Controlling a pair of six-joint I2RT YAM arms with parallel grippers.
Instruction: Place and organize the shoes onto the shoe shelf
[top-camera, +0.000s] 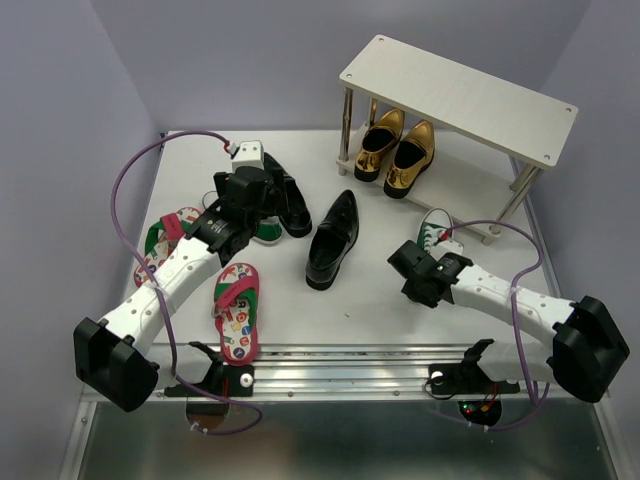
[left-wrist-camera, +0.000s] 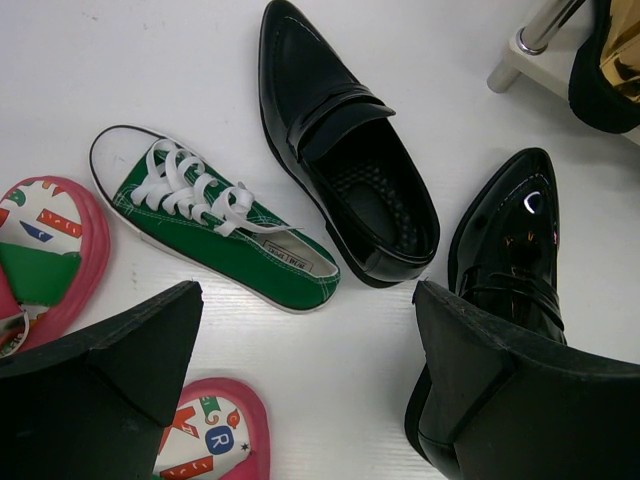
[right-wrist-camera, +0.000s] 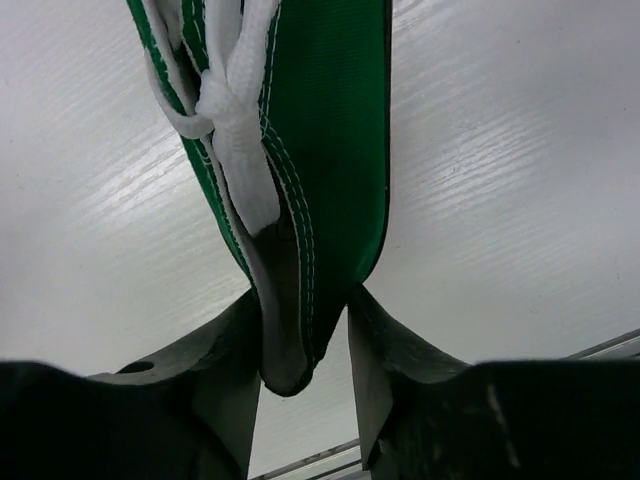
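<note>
Overhead, the left gripper hangs with its jaws spread wide and holds nothing. A black loafer lies just to its right, and the other sneaker peeks out beneath it. A second loafer lies farther right, apart on the table. One flip-flop sits to the left of that arm, the other flip-flop back toward its base. The right gripper meets the heel of a green sneaker, whose toe points away from it toward the shelf. The gold loafers stand on the shelf's lower board, ahead and left of this gripper.

From the left wrist, the left gripper shows both fingers far apart with bare table between them. The other sneaker lies just ahead toward the left finger. The loafer lies straight ahead, and the second loafer runs under the right finger. The flip-flop is out to the left, the other flip-flop low by the left finger. A shelf leg and a gold loafer show far ahead on the right.

From the right wrist, the right gripper is narrowed on the sneaker. Its fingers pinch the heel from both sides, and the laces run away ahead. Whether the sole is off the table cannot be told
</note>
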